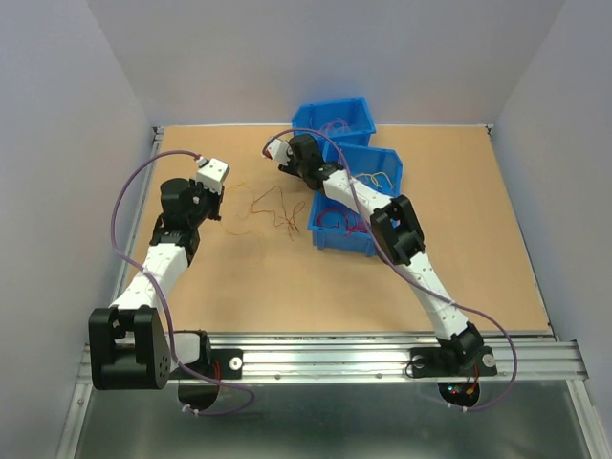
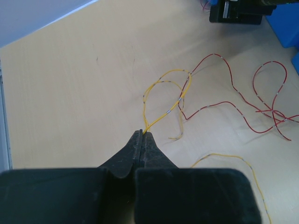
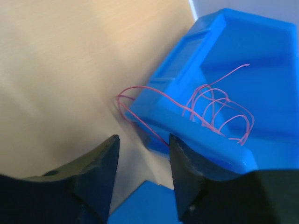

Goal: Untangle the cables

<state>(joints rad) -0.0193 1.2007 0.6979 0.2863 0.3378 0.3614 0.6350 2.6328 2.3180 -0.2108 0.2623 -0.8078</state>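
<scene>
My left gripper [image 2: 141,133] is shut on the end of a thin yellow cable [image 2: 162,116], well above the table; in the top view it [image 1: 218,196] is at the left of the loose cables. A red cable [image 2: 215,54] loops across the yellow one and lies to its right [image 1: 273,204]. My right gripper [image 3: 143,138] is open and empty, just left of the far blue bin [image 3: 261,56]; in the top view it [image 1: 292,148] is beside that bin. Red cables [image 3: 191,112] lie in that bin, and one hangs over its rim near my right finger.
Three blue bins stand at the back right: the far one [image 1: 335,120], a middle one [image 1: 373,163] with yellowish wires, and a near one [image 1: 330,234] with red wires. My right forearm passes over the middle and near bins. White walls enclose the table.
</scene>
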